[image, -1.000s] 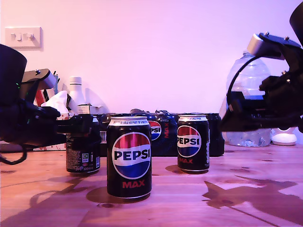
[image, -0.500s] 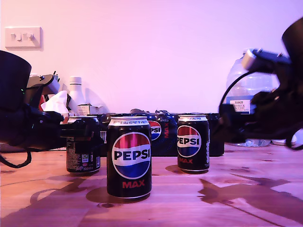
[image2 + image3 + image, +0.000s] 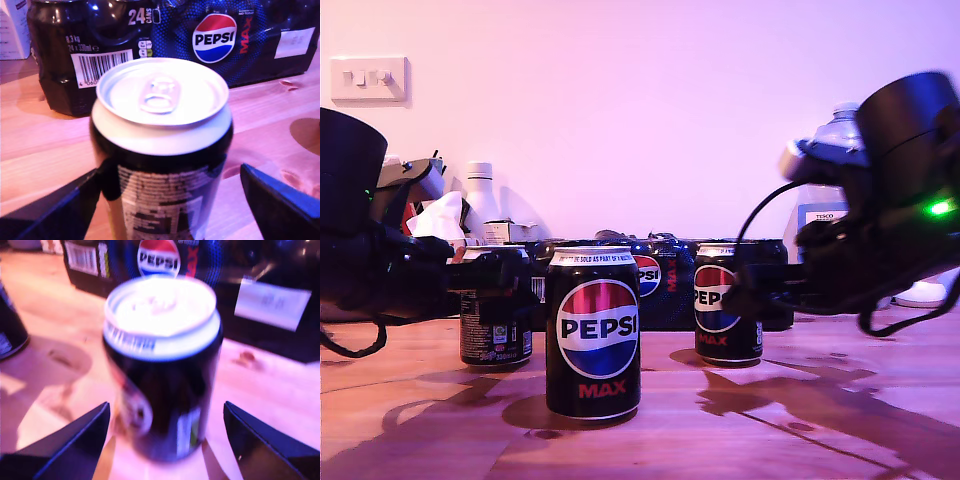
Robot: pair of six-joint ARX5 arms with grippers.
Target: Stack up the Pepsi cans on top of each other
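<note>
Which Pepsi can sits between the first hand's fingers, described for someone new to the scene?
Start at the light switch on the wall at the exterior view's left and drop to the wooden table. The can there, between my first hand's open fingers, shows small print rather than the Pepsi globe its two neighbours show.

Three Pepsi cans upright on worktop (image 3: 840, 420), exterior view. Front can (image 3: 593, 332) centre. Second can (image 3: 495, 305) at its 10 o'clock, between the fingers of my first hand (image 3: 490, 278). Third can (image 3: 727, 303) at 2 o'clock, my second hand (image 3: 745, 290) around it. Multipack (image 3: 665, 283) behind all three.
</note>
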